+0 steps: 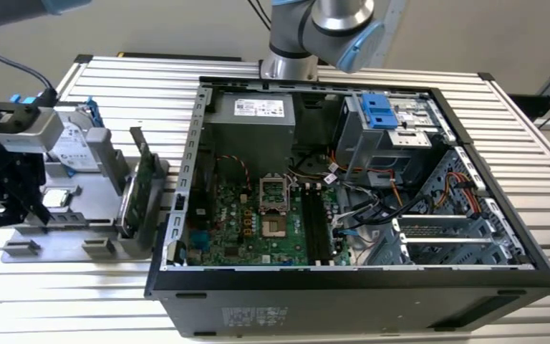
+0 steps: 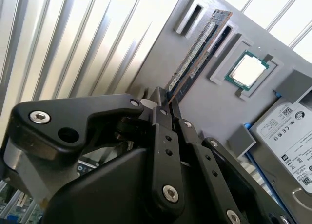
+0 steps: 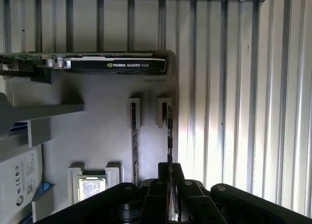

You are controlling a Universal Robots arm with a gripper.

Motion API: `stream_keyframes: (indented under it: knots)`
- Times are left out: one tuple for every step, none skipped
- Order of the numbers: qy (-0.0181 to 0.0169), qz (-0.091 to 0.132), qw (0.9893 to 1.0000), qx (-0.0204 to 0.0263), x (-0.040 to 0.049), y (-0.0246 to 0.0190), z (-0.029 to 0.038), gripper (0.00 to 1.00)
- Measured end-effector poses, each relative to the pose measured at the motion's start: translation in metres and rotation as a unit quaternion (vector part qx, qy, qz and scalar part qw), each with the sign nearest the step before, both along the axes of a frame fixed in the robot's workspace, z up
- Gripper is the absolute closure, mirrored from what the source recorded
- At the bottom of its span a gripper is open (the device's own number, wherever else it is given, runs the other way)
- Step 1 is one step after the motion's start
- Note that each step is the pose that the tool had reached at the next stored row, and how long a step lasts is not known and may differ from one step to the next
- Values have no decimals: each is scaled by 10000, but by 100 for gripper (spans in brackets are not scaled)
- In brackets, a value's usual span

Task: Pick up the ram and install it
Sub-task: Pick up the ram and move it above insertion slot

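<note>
Fingers (image 2: 161,131) of my claw (image 2: 165,103) were pressed together on the near end of the ram (image 2: 196,53) in the second wrist view. The ram stood on its thin edge over a slot in the grey tray (image 2: 204,116). I could not tell if it sat in the slot or just above it. A square chip (image 2: 248,70) lay in the tray near the ram, and the drive (image 2: 287,131) lay past the chip. The tray sat on the ribbed table (image 2: 73,48).

In the first wrist view the ram (image 3: 169,136) was a thin dark line running away from my claw (image 3: 169,169), pinched between its two black fingers. The card (image 3: 112,64) stood across the far end of the tray (image 3: 97,136).

In the exterior view my claw hung over the tray (image 1: 74,240) at the exterior view's left. The open case (image 1: 351,304) lay on the table just beside the tray, with its green board (image 1: 246,222) showing. My arm (image 1: 328,25) reached in from the left edge.
</note>
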State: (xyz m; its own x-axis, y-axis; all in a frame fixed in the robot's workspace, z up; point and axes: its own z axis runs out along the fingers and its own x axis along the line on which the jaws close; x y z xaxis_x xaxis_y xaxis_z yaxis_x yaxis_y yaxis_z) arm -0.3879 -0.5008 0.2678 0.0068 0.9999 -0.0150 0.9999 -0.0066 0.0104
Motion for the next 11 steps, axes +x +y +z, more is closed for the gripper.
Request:
stream_keyframes:
  knots:
    - [0,0,10000,0,0,0,9,100]
    - [0,0,10000,0,0,0,20,100]
    - [0,0,10000,0,0,0,31,100]
    - [0,0,10000,0,0,0,41,100]
    - [0,0,10000,0,0,0,52,100]
    - [0,0,10000,0,0,0,62,100]
    - [0,0,10000,0,0,0,75,100]
    - [0,0,10000,0,0,0,87,100]
    - [0,0,10000,0,0,0,99,100]
    - [0,0,10000,0,0,0,126,100]
    - [0,0,10000,0,0,0,142,100]
